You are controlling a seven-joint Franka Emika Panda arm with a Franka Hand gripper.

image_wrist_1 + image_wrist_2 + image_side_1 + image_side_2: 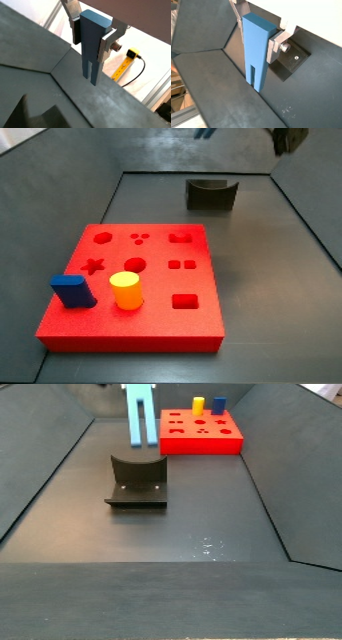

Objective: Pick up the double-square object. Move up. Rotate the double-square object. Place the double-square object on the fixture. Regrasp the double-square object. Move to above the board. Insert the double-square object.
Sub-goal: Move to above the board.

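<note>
My gripper [90, 40] is shut on the double-square object [92, 55], a slim grey-blue bar, and both wrist views show the silver fingers [273, 48] clamping its upper half. The bar [139, 419] hangs upright in the air with its split two-prong end pointing down. It is above and just behind the fixture [136, 484], a dark notched block on the floor. In a side view only the bar's tip [203, 132] shows at the upper edge, beyond the fixture [210, 194]. The red board [134, 328] lies flat, apart from the bar.
A short dark-blue block [72, 291] and a yellow cylinder [126, 290] stand in the board [201, 442]. Dark sloping walls [54, 464] enclose the floor on all sides. Outside the enclosure lie a yellow strip and a black cable [130, 57].
</note>
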